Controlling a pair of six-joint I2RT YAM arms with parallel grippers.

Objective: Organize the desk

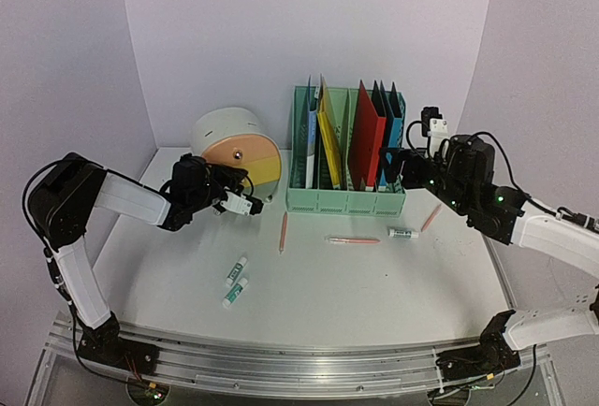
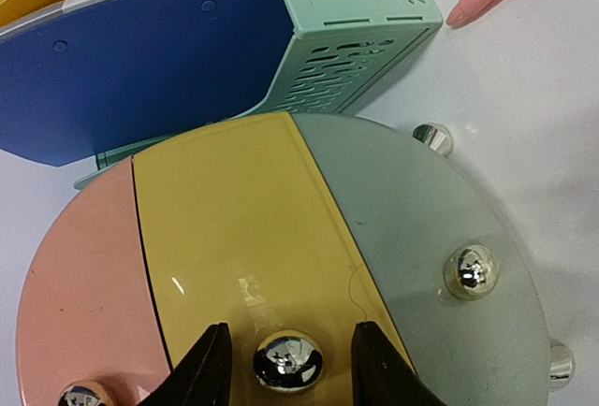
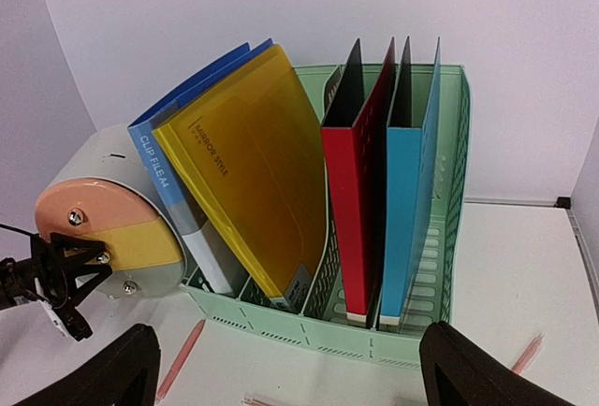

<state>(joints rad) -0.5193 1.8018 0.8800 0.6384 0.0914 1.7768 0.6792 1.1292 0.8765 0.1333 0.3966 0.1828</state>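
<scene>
The white desk [image 1: 328,308] holds loose pink pens [image 1: 283,232] [image 1: 354,239] [image 1: 430,218] and small white-and-green tubes [image 1: 236,270] [image 1: 235,292] [image 1: 402,233]. My left gripper [image 1: 246,202] is open at the face of the round drawer unit [image 1: 234,149]. In the left wrist view its fingers [image 2: 201,373] stand either side of the chrome knob [image 2: 288,361] on the yellow drawer front [image 2: 234,238], not touching it. My right gripper [image 1: 393,165] is wide open and empty beside the right end of the mint-green file rack [image 1: 346,202], above the desk.
The rack [image 3: 374,336] holds blue, yellow, red and light-blue folders. The drawer unit also has a pink front [image 2: 75,294] and a grey front [image 2: 440,238], each with a knob. Lilac walls close in the back and sides. A metal rail [image 1: 299,359] runs along the front.
</scene>
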